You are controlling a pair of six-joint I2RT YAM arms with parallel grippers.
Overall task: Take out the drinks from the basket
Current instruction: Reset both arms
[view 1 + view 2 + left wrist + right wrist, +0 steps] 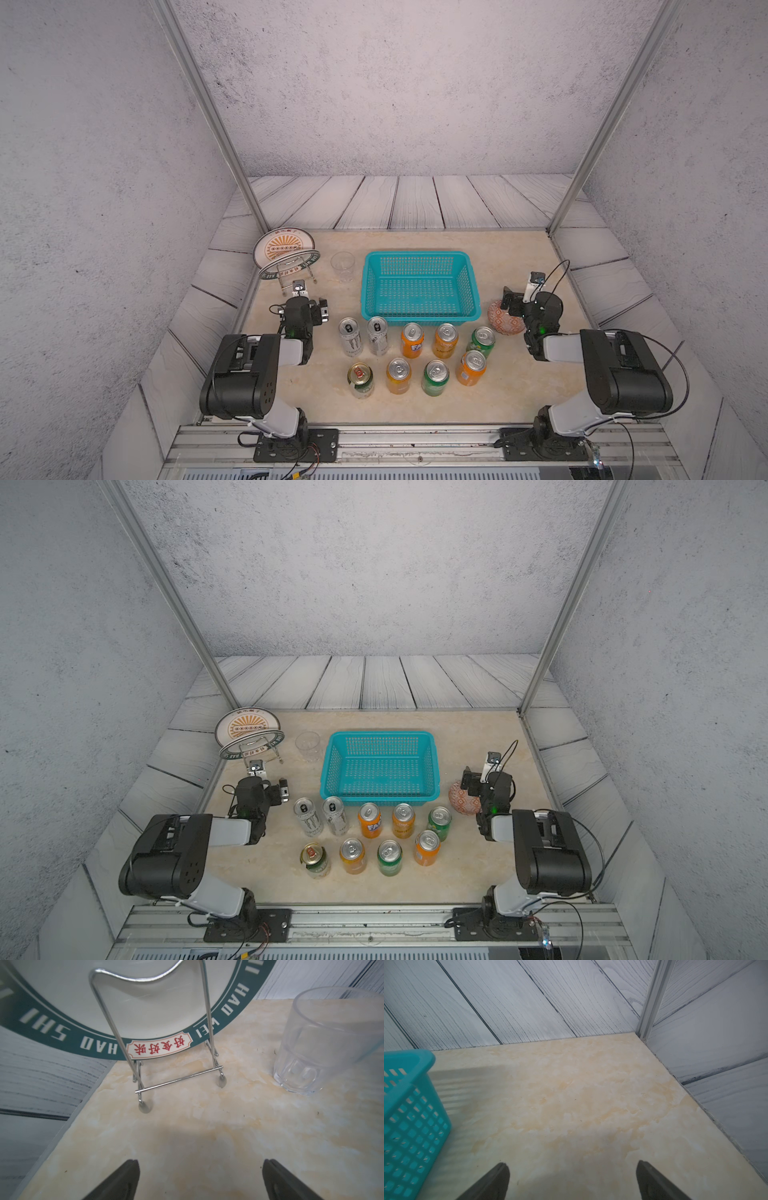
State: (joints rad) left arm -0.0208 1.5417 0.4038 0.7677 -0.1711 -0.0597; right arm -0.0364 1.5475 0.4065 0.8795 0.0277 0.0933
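In both top views: basket empty; drinks upright in two rows on the desk just before it, so unloading looks finished. Left wrist: left pincer agape, empty, facing a plate stand. Right wrist: right pincer agape, empty, beside the basket, well clear of the cans.

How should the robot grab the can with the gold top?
I'd grip the gold-top can around the middle of its round side, coming from the left with the left gripper. It stands upright, that side is free, and an orange can stands beside its right.
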